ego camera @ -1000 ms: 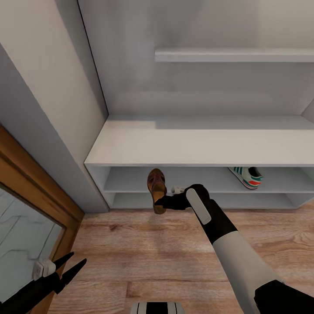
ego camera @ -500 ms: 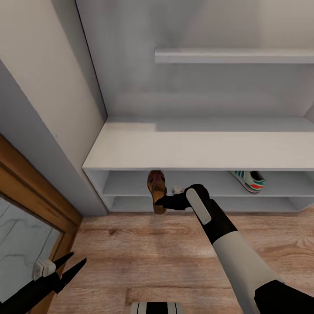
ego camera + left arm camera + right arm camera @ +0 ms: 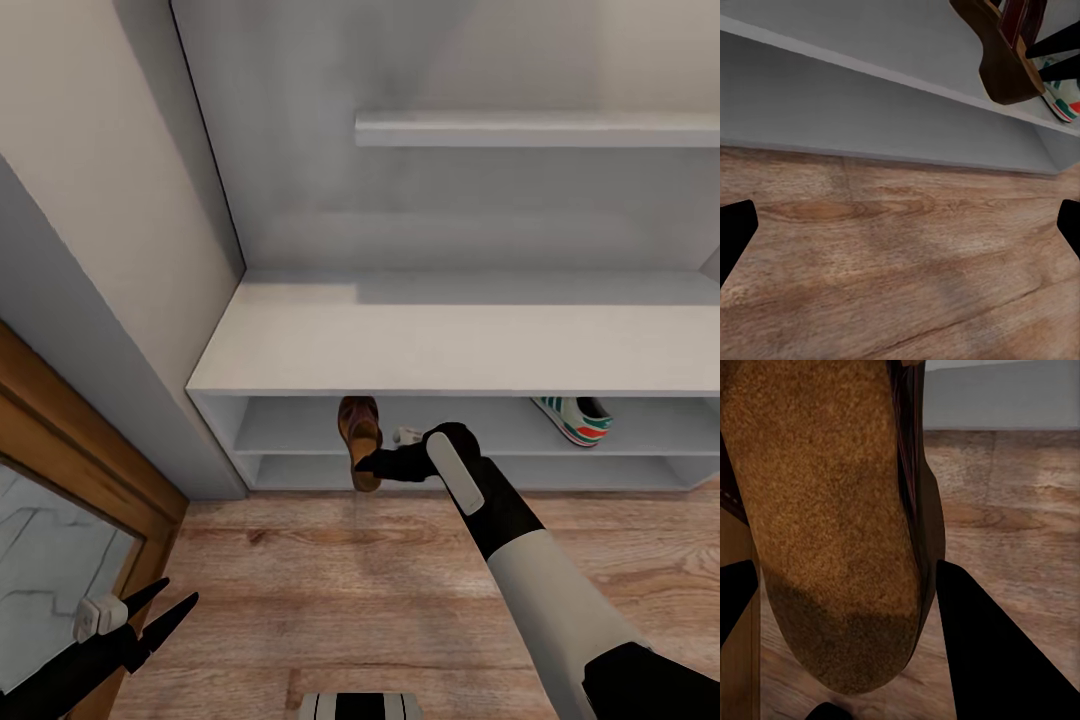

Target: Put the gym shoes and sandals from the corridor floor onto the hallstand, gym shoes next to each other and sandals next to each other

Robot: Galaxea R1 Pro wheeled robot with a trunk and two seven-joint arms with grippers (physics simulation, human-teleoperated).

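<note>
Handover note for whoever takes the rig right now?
Right gripper: shut on a sandal, held at the front of the hallstand, toe entering the upper shoe shelf.
Left gripper: open, holding nothing, low over the corridor floor.
Done: one gym shoe on that upper shelf, at the right.
Left: set this sandal down and release it; the other sandal and gym shoe remain to be found.

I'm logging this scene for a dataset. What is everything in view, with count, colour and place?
sandal: one, reddish-brown with tan footbed, held at the hallstand's upper shoe shelf
gym shoe: one, white with green stripes, on the upper shoe shelf, right
hallstand: one, pale grey, against the wall
wall shelf: one, pale grey, above the bench
corridor floor: light brown wood planks
right pincer: black, shut on the sandal
left pincer: black, open, low over the floor
</note>
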